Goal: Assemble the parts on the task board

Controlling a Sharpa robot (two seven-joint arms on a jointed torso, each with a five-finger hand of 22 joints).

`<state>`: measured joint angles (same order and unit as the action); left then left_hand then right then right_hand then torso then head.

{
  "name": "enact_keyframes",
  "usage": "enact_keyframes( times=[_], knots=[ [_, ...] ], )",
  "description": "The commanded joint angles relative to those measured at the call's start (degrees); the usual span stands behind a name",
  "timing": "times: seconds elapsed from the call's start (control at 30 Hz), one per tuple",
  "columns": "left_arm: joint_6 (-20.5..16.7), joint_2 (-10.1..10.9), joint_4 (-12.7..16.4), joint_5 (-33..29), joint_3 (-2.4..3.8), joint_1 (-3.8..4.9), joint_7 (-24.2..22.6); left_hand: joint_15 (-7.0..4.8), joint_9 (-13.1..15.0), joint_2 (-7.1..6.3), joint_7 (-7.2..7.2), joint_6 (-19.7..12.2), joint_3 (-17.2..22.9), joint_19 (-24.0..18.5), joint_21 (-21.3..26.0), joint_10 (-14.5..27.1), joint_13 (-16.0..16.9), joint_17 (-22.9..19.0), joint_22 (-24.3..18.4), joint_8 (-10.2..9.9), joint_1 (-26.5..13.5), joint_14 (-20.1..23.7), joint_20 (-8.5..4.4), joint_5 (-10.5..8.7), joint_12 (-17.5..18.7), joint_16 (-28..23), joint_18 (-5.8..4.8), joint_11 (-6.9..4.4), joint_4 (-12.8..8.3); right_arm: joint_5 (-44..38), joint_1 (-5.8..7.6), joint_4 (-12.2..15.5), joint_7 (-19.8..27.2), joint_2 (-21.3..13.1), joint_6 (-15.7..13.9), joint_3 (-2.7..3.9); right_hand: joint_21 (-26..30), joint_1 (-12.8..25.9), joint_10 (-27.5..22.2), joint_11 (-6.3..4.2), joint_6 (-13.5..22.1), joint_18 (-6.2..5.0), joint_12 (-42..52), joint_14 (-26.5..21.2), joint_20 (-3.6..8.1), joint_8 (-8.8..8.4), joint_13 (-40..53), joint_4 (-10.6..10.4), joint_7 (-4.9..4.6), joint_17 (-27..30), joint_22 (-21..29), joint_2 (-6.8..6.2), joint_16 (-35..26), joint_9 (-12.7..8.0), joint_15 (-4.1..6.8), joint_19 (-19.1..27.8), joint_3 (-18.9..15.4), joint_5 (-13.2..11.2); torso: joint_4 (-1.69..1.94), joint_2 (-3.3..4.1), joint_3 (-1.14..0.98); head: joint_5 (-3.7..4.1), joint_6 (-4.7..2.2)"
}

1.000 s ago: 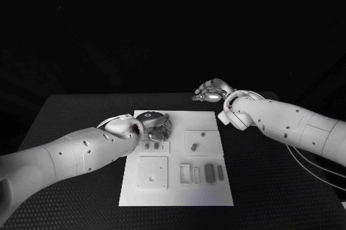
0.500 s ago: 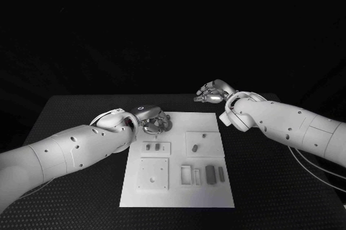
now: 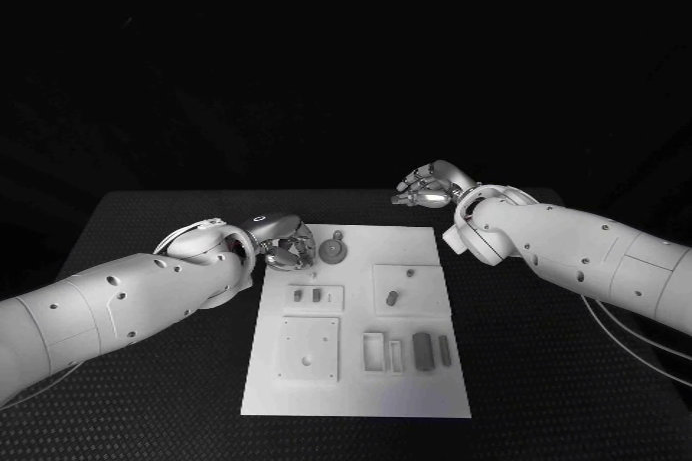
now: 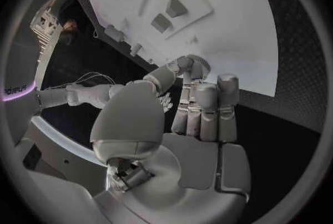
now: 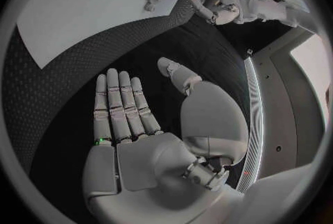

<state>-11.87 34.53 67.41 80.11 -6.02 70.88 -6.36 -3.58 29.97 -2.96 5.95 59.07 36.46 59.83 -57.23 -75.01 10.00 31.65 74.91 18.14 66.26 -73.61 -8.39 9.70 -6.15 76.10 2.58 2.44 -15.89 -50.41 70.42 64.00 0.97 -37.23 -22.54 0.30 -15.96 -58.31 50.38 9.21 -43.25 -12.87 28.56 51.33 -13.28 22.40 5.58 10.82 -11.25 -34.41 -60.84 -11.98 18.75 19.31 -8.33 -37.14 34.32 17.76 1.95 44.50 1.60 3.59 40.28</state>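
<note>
The white task board (image 3: pixel 389 243) lies in the middle of the black table. A round, toothed grey part (image 3: pixel 335 249) lies on its far left area. My left hand (image 3: pixel 281 243) is just left of that part at the board's edge, fingers curled; in the left wrist view the fingertips (image 4: pixel 205 88) reach up to the toothed part (image 4: pixel 199 61) without gripping it. My right hand (image 3: pixel 430 186) hovers beyond the board's far right corner, and in the right wrist view it (image 5: pixel 132 118) is flat and holds nothing.
Small grey parts (image 3: pixel 304 294) stand in an oblong plate on the board's left, and another part (image 3: pixel 389 297) sits in the plate to its right. Near the front are a blank square plate (image 3: pixel 306 346) and slots with a dark bar (image 3: pixel 421 348). Black table (image 3: pixel 144 231) surrounds the board.
My left hand has drawn back a little to the left, leaving the round toothed part lying on the far left area. The right hand has barely moved.
</note>
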Motion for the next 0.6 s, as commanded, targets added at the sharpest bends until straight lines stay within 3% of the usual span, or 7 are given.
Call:
enact_keyframes(
  times=[0.03,0.6],
  knots=[
    [1.7,0.0,0.1,-1.3,0.03,0.07,0.3,-0.51,0.1,0.16,0.07,0.3,0.4,0.4,-0.2,-0.4,0.1,-0.1,0.8,0.1,-0.3,-0.1,-0.69,0.12,-0.4,0.2,5.93,-0.03,0.0,-0.2,-0.01,0.0,0.6,0.2,0.5,0.02,0.4,-0.1,-0.1,0.15,0.2,-0.46,-0.1,-0.3,-0.10,0.33,-0.1,0.0,-0.67,0.1,-0.1,-0.31,-0.1,-0.1,-0.02,0.3,-0.3,0.2,-0.03,0.06,0.01,-0.14,0.08],
    [3.1,-0.2,-0.4,-1.9,-0.04,-0.04,0.2,-0.53,0.1,0.17,0.07,0.3,0.5,0.4,-0.2,-0.5,0.1,-0.1,0.8,0.1,-0.4,-0.1,-0.74,0.10,-0.3,0.2,5.87,-0.05,0.0,-0.2,-0.01,0.1,0.6,0.2,0.5,0.02,0.5,-0.1,-0.1,0.16,0.3,-0.48,-0.1,-0.3,-0.11,0.35,-0.1,0.0,-0.67,0.1,-0.1,-0.31,-0.1,-0.1,-0.02,0.3,-0.3,0.2,-0.11,0.06,-0.02,-0.21,0.32]
  ],
)
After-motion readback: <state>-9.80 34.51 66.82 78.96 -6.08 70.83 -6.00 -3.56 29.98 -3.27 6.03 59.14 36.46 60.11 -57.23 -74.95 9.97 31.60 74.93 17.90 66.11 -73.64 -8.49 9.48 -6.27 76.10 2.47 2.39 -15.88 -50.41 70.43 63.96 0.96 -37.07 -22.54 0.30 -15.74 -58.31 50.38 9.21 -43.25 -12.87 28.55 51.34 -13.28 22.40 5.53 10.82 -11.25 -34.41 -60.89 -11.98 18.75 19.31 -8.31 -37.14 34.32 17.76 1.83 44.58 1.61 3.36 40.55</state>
